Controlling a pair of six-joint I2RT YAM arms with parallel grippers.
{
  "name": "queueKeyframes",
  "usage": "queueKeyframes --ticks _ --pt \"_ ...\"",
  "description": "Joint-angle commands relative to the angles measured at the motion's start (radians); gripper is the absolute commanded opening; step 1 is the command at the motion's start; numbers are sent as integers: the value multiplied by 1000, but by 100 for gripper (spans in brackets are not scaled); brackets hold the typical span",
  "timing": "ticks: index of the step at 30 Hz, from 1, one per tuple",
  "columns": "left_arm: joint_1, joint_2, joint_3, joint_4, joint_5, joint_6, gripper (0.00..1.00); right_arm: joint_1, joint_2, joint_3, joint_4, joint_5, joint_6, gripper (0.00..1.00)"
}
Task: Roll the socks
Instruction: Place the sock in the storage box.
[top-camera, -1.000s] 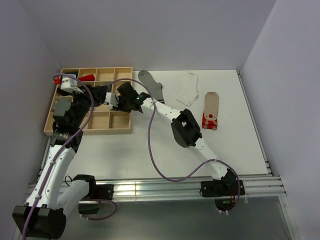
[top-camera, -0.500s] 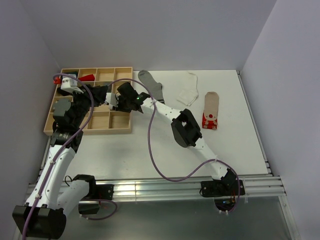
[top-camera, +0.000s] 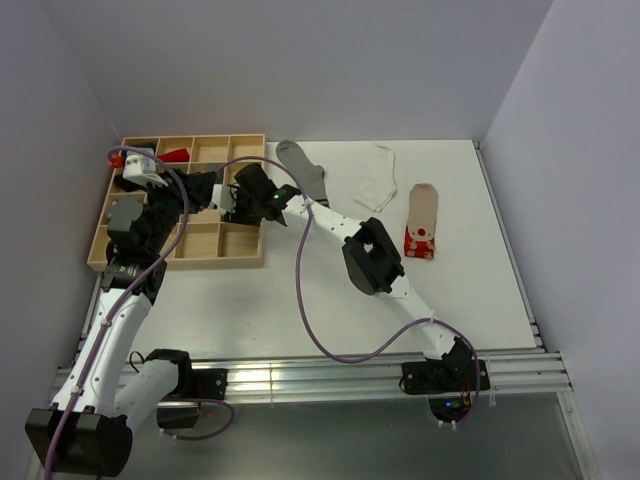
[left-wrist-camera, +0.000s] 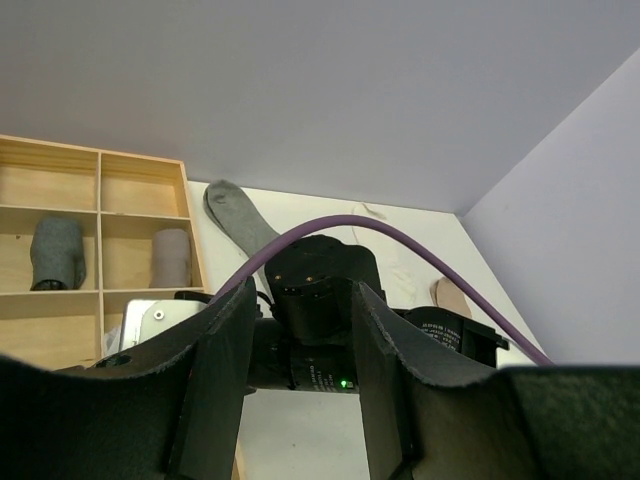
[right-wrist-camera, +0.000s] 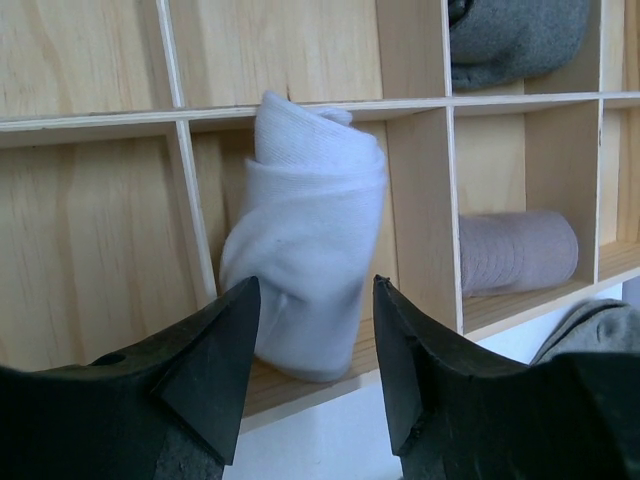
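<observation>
In the right wrist view a rolled white sock (right-wrist-camera: 305, 270) stands on end in a compartment of the wooden tray (right-wrist-camera: 90, 70). My right gripper (right-wrist-camera: 315, 290) is open just in front of it, its fingertips to either side and off the fabric. Seen from above, the right gripper (top-camera: 222, 200) reaches over the tray's right side, and my left gripper (top-camera: 205, 186) hovers close beside it. The left gripper (left-wrist-camera: 300, 300) is open with nothing between its fingers. On the table lie a flat grey sock (top-camera: 305, 168), a white sock (top-camera: 377, 178) and a beige sock with a red patterned end (top-camera: 421, 220).
Other tray compartments hold rolled grey socks (right-wrist-camera: 515, 250) (right-wrist-camera: 515, 35), and a red item (top-camera: 175, 155) sits in a far one. A purple cable (top-camera: 300, 290) loops from the right arm over the table. Walls close in on the left, back and right.
My right gripper's jaws have spread apart and let go of the rolled white sock, which stays in its compartment. Neither arm has shifted noticeably.
</observation>
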Motion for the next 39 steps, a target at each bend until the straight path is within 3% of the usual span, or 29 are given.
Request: queueKeyframes --ticks 1,29,39 --pt "5 -2 -3 47 11 -11 48 16 -35 -16 -32 -68 4 57" --pt "5 -4 -18 56 7 -4 49 -3 -263 -104 16 -122 88 59" --pt "5 0 -11 53 27 -14 49 -107 -427 -188 -53 -95 215 58"
